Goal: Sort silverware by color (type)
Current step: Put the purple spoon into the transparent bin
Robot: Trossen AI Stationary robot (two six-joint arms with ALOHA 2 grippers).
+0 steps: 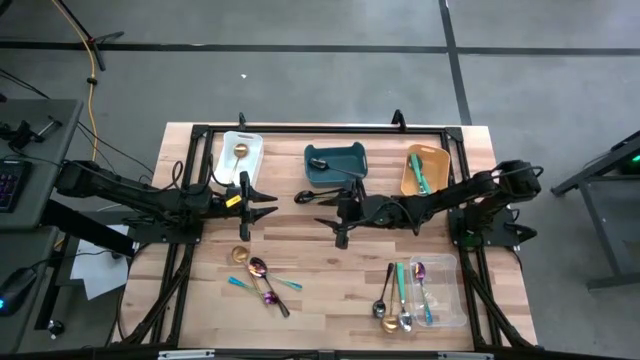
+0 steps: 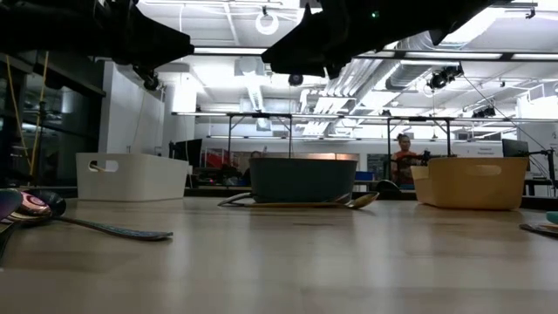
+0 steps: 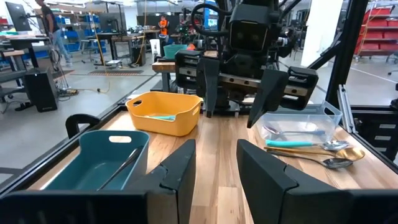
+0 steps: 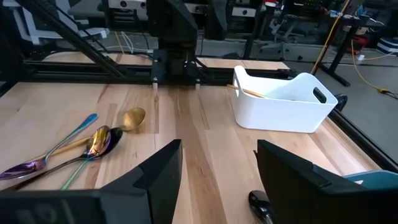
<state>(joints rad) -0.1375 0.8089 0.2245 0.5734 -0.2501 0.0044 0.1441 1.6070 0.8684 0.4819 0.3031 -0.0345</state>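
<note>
Wooden table (image 1: 320, 255); left pincer (image 1: 268, 200) beside white bin (image 1: 240, 157), fingers parted, empty; right pincer (image 1: 318, 209) near teal bin (image 1: 335, 163), half open, empty; loose silverware (image 1: 262, 280) below

We see a grey floor (image 1: 300, 80) around the wooden counter (image 1: 320, 260), ceiling lights (image 2: 261, 52), ducts, and red shelves (image 3: 379, 25).
</note>
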